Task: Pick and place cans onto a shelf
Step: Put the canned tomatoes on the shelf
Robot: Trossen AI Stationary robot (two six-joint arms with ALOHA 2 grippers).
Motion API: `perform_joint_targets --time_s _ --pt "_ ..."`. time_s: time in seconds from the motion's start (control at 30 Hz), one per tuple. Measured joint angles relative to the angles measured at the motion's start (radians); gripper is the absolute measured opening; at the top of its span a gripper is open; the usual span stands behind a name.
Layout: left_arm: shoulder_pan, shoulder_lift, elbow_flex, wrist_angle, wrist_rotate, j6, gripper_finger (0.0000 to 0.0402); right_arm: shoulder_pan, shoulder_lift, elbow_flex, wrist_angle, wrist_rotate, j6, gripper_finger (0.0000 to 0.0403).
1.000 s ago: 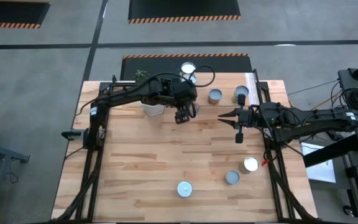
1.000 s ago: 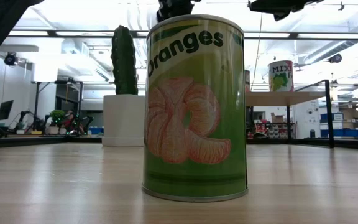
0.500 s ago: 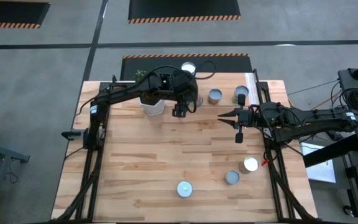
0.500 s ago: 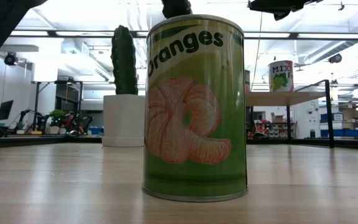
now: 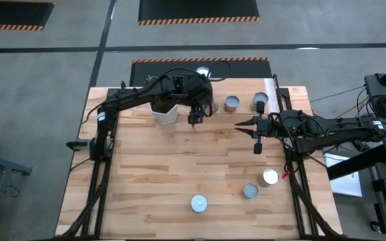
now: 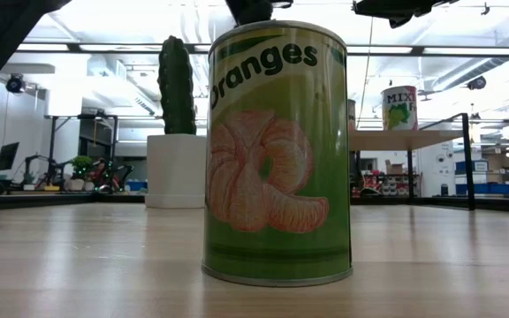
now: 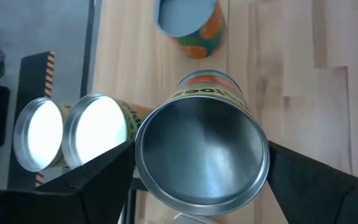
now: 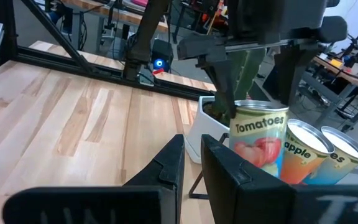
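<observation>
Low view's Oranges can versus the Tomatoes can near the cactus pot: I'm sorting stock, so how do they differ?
The Oranges can has a green label with orange segments; the Tomatoes can shows red tomatoes on a paler label. The Oranges can stands alone on the tabletop; the Tomatoes can stands beside two other cans, with the left gripper right over it. Both are upright.

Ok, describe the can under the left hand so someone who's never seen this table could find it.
On the wooden table, find the white cactus pot at the far edge. Three cans stand in a row beside it. The one you want is nearest the pot, under the left hand: the Tomatoes can, the only one with red tomatoes on its label, unlike its two neighbours.
</observation>
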Motion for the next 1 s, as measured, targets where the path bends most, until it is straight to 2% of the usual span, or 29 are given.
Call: perform_joint_targets --time_s 0.2,0.7,1.0 --pt "0.001 0.023 0.002 0.049 0.002 -0.010 0.0320 0.000 0.000 0.000 0.000 0.000 -0.003 0.0043" --pt "0.004 0.061 0.008 0.049 -0.006 -0.004 0.0322 -0.001 0.000 0.000 -0.001 0.020 -0.008 0.0043" --pt "0.010 0.061 0.009 0.063 -0.007 0.001 0.0344 -0.001 0.000 0.000 -0.001 0.035 -0.008 0.0043"
